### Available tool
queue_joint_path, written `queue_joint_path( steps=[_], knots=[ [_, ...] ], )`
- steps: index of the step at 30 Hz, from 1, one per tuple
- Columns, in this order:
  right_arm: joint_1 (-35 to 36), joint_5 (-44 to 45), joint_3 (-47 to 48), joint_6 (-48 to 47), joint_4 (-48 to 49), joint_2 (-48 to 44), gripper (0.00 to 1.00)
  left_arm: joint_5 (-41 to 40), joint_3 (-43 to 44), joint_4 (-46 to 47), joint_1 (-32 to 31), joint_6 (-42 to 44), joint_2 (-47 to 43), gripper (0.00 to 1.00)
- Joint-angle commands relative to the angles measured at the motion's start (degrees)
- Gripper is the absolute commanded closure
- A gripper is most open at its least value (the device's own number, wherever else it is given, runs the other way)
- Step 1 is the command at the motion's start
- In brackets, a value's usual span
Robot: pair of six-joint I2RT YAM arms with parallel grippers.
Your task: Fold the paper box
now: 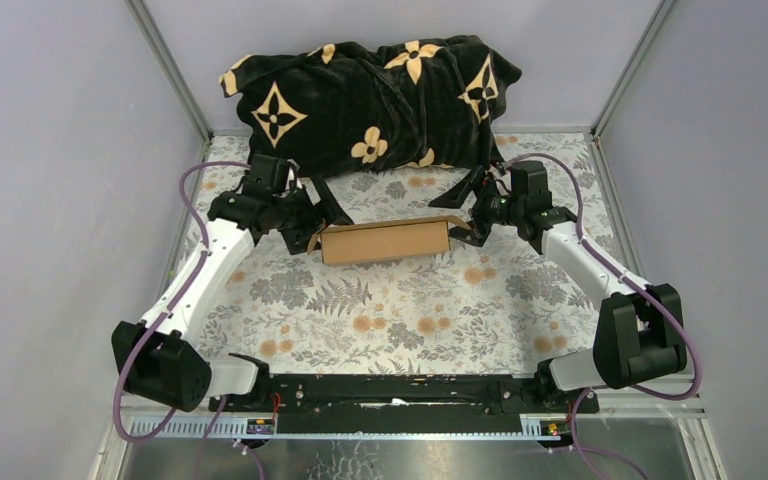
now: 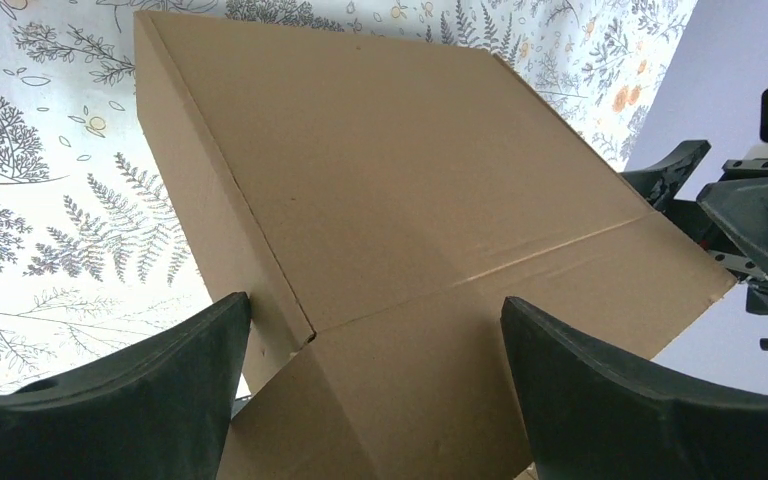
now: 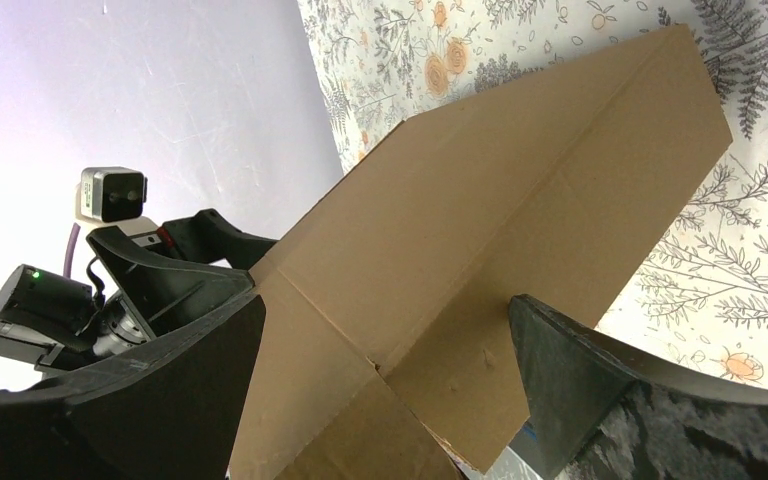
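In the top external view, the paper box, an opened-out box of plain brown cardboard with end flaps, is seen lying at the middle of the floral tablecloth, its long side running left to right. The left gripper is placed at the box's left end and the right gripper at its right end. A black blanket with tan flower motifs is heaped along the far edge, well apart from the box. In the left wrist view, the left gripper is shown with its black fingers spread apart, and the near end of the box is seen between them. A crease is seen crossing the cardboard, and the right gripper is visible past the box's other end. Whether the pads press on the cardboard cannot be told. In the right wrist view, the right gripper is likewise shown with its fingers held apart and the box running between them towards the left gripper. Here too, contact with the cardboard cannot be made out.
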Motion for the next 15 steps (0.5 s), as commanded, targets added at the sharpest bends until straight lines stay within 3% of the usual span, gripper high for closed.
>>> queue_joint_path(
  steps=[1,15],
  knots=[
    [2.55,-11.01,0.16,6.28,0.84,-3.34,0.0,10.72,1.73,7.13,-0.95,-5.72,0.61,0.01],
    [2.58,-10.49,-0.41,7.56,-0.51,-3.79,0.0,12.24,0.22,7.08,-0.32,-7.67,3.75,0.01]
  ],
)
